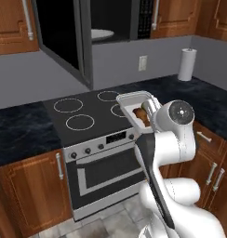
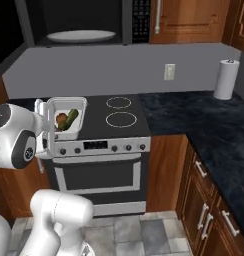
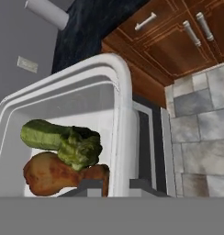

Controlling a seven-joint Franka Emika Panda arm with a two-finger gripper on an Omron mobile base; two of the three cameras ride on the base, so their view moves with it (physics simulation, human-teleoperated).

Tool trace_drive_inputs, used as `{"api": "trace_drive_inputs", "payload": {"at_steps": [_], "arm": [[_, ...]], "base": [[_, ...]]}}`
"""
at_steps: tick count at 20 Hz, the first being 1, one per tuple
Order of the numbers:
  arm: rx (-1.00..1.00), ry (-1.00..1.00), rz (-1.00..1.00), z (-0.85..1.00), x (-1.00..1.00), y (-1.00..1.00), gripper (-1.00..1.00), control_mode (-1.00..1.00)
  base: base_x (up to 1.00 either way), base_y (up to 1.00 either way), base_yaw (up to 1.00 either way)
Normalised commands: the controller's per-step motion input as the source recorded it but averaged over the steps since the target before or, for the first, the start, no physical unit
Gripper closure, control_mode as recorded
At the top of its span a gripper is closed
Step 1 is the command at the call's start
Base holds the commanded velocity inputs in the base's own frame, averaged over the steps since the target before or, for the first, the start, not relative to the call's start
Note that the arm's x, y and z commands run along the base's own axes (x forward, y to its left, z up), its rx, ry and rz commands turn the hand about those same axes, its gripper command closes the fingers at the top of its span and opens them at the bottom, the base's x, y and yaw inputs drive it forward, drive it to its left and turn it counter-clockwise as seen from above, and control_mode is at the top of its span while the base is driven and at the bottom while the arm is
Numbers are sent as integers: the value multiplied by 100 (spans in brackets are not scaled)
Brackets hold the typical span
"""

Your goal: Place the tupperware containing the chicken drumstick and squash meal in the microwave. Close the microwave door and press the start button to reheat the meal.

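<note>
— Pale, see-through plastic: is that the tupperware (image 1: 132, 103)?

— Yes, a shallow tray with a flared rim. It hangs in the air over the near right part of the cooktop (image 1: 83, 111), tilted rather than level. The right base view shows it above the stove's near left corner, just over the control panel (image 2: 101, 146).

— And the food?

— Both pieces lie inside. The chicken drumstick (image 3: 54, 174) is orange-brown, and the squash (image 3: 63, 142), dark green, rests against it and partly on top. In the hand view they sit in the tray's lower corner.

— What is the gripper (image 3: 114, 187) doing?

— Its two dark tips sit either side of the tray's rim, one inside near the drumstick, one outside the wall. The jaws are narrow and pinch that rim, so the tray is carried by its edge.

— Where is the microwave (image 2: 89, 22)?

— High above the stove, on the far wall between wooden cabinets. Its inside is dark, with a pale round plate (image 2: 81, 36) on the floor. The microwave door (image 1: 64, 39) stands swung out to the left, black glass in a grey frame. The tray is well below the opening and nearer to the robot.

— Anything else around?

— The oven (image 1: 106, 174) with its knobs sits under the cooktop. Dark speckled counter (image 2: 194, 112) runs on both sides, and a roll of paper towel (image 2: 226, 79) stands on the far right. A wall socket (image 2: 169, 71) sits on the grey wall behind the stove.
</note>
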Motion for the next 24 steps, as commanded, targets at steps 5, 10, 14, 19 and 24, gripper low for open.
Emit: {"api": "trace_drive_inputs", "payload": {"at_steps": [5,10,14,19,24], "arm": [[0,0,0,0,0,0,100,100],[0,0,0,0,0,0,100,100],[0,0,0,0,0,0,100,100],[0,0,0,0,0,0,100,100],[0,0,0,0,0,0,100,100]], "base": [[56,-38,39],[50,-33,37],[47,-31,33],[45,-37,29],[44,-37,28]]}}
